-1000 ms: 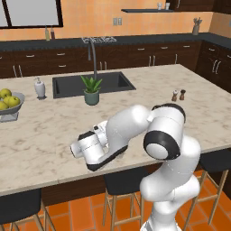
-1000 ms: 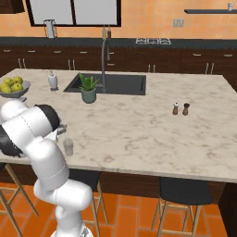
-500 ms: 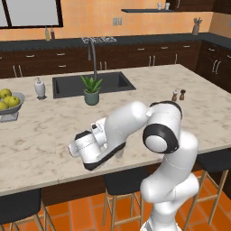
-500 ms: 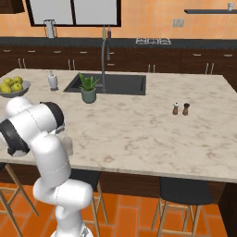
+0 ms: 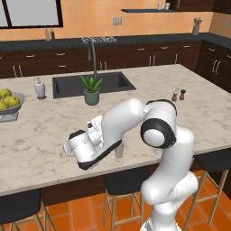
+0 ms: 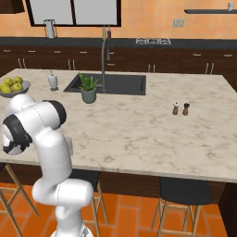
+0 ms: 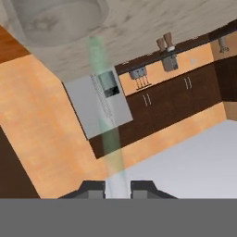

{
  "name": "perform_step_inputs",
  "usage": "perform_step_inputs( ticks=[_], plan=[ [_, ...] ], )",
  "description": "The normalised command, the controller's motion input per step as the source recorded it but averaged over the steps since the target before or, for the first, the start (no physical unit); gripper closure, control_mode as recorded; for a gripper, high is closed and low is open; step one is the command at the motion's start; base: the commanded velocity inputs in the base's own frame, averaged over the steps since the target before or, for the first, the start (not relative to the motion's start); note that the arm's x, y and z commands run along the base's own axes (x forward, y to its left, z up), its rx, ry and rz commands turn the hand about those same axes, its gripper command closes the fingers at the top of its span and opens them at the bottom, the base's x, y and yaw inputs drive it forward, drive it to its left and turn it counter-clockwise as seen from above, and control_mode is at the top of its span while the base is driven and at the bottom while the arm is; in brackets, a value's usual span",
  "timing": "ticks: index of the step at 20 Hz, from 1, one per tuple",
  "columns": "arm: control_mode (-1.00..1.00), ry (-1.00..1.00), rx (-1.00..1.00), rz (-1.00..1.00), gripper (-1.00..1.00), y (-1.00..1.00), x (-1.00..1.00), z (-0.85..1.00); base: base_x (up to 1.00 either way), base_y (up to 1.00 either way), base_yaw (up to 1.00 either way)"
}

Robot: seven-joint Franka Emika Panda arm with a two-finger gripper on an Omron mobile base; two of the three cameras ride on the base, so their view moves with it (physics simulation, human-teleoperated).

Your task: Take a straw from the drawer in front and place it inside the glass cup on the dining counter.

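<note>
In the hand view my gripper (image 7: 117,185) is shut on the straw (image 7: 105,115), a thin pale stick that looks greenish and see-through. The straw runs from between the fingertips (image 7: 92,187) toward the rim of the glass cup (image 7: 55,18), which looms close at the upper left over the marbled stone. That view is rolled upside down. From the left base, the hand (image 5: 83,151) hovers over the front edge of the dining counter (image 5: 45,131), and the glass cup (image 5: 119,150) stands just to its right, partly hidden by the arm. The cup (image 6: 69,146) shows faintly beside the arm in the right base view.
A potted plant (image 5: 91,90) stands by the sunken sink (image 5: 113,81) and its tall faucet (image 5: 92,54). A fruit bowl (image 5: 9,106) and soap bottle (image 5: 39,88) sit at the left, salt and pepper shakers (image 5: 178,95) at the right. Stools (image 5: 122,185) stand under the front edge.
The hand has drifted a little to the left and higher along the counter's front edge, still holding the straw. The jaws have narrowed slightly.
</note>
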Motion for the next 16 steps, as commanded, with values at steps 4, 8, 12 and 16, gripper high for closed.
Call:
perform_step_inputs(
  ticks=[4,8,12,16],
  plan=[
    [-1.00,-0.04,0.00,0.00,1.00,-0.04,0.13,-0.03,0.00,0.00,0.00],
    [-1.00,0.00,0.00,0.00,1.00,-0.19,0.01,-0.09,0.00,0.00,0.00],
    [-1.00,0.00,0.00,0.00,1.00,-0.11,-0.30,-0.01,0.00,0.00,0.00],
    [-1.00,0.02,0.00,0.00,1.00,0.00,-0.13,0.00,0.00,0.00,0.00]
  ],
)
